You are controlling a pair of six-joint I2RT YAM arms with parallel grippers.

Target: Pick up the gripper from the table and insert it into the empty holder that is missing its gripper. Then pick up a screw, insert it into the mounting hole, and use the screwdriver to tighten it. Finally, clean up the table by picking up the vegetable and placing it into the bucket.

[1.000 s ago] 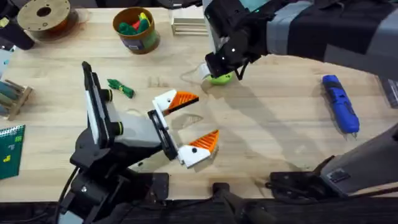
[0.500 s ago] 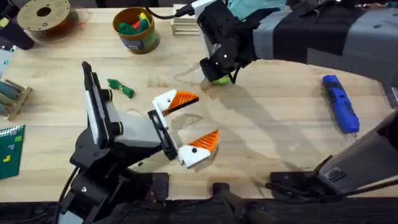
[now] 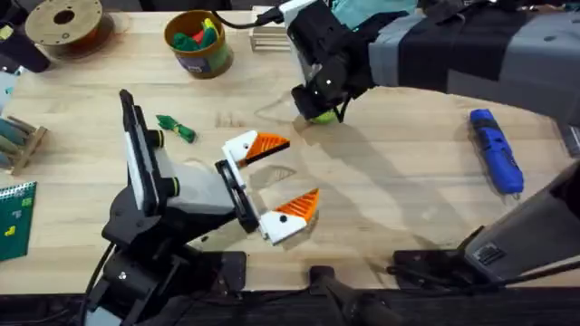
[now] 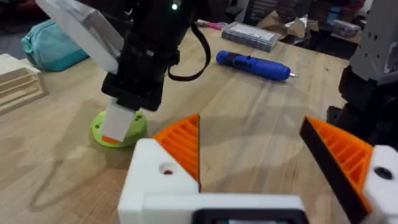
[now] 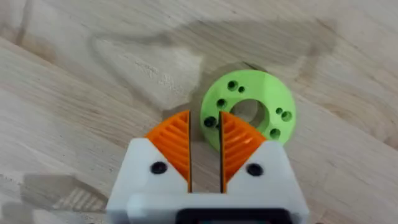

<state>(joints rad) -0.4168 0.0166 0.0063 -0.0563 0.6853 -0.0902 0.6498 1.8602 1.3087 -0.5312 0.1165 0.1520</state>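
— Right claw (image 5: 205,146)?
— Almost closed, empty, tips at the rim of the green ring (image 5: 249,111).
— Vegetable (image 3: 177,129)?
— Flat and slantwise on the tabletop (image 3: 390,190), beside the wide-open left claw (image 3: 299,170), behind its tips. Well apart from the right claw. Bucket (image 3: 198,43) farther on, bare wood between.

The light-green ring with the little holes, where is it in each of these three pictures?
Overhead: the green ring lies on the table at upper middle, partly hidden under the right gripper.
Left wrist: left of centre, with the right gripper on it.
Right wrist: centre right, just beyond the orange fingertips.
Shared landmark: the right gripper, over the ring in every view.
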